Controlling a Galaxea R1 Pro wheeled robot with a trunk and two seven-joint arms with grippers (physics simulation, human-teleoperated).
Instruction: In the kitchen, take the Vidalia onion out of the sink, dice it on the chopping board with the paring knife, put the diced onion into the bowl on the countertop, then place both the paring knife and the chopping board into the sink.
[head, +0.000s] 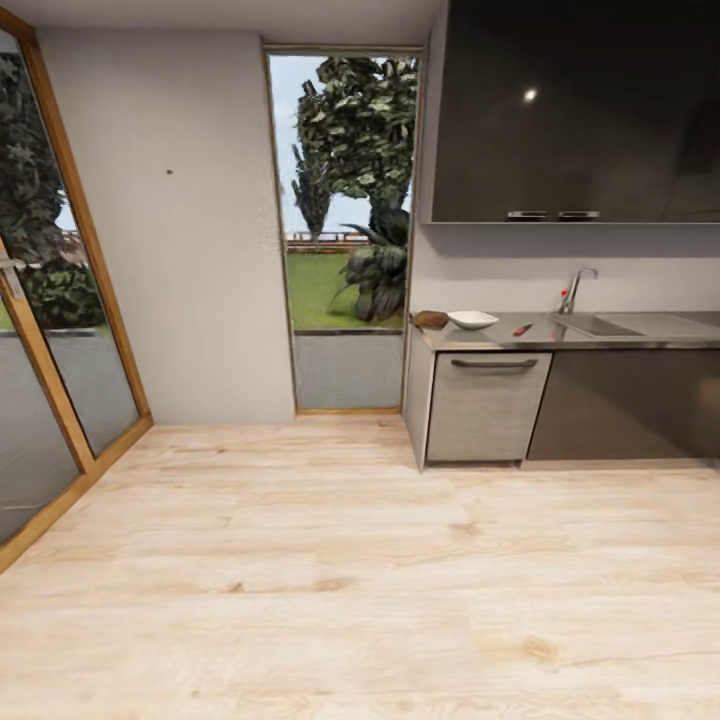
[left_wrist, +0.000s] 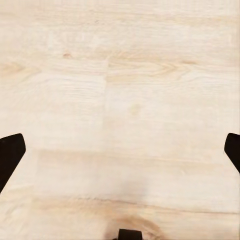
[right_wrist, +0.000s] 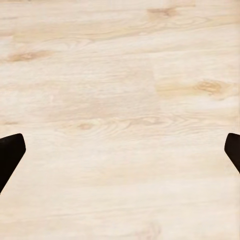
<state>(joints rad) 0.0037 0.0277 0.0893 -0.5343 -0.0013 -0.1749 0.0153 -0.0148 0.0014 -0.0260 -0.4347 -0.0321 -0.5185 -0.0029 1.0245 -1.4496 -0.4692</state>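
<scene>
Robot stands out on the wood floor (head: 300, 580), well apart from the kitchen run. Table (head: 640, 343) lies ahead and to the robot's right, across open floor.

On the table, from its near end toward the tap: board (head: 431, 320) at the end, bowl (head: 472, 320) just beside it, knife (head: 522, 329) next, red handle toward the robot, long axis slanting across the table. Sink (head: 598, 325) follows, under the tap (head: 577, 288). Onion: too far to see into the basin; cannot confirm it.

Left gripper (left_wrist: 120, 155): jaws wide, dark tips at opposite edges of the left wrist view, bare floor between them, holding nothing. Right gripper (right_wrist: 120, 155): likewise wide and empty, over floor. Both wrist cameras look straight at floorboards, so both arms appear to hang pointing down.

Judgement: approach stage, nothing grasped yet. Everything sits off to the right, so the right arm should come nearer the sink once the base closes in. Base must drive forward and right first.
</scene>
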